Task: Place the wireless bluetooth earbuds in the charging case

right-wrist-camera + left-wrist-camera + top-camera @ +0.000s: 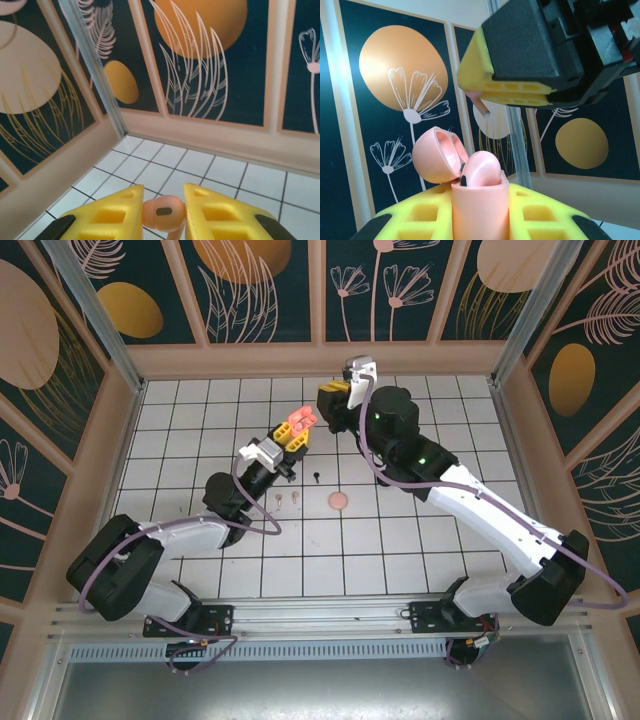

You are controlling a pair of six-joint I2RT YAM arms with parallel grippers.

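Left wrist: open case point(480, 212) — right wrist: coral earbud point(162, 212) pinched.

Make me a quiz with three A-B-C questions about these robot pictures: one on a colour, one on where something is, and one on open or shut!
1. What colour is the earbud pinched in the right tool? A black; B blue; C coral pink.
2. Where is the charging case? A in the right tool; B in the left tool; C in neither tool.
3. How is the case's lid? A shut; B open; C snapped off.

Answers:
1 C: the right wrist view shows a coral earbud between the yellow fingers.
2 B: the left wrist view shows the case clamped at that arm's own tool.
3 B: the lid tilts back on its hinge, with a second earbud seated inside.
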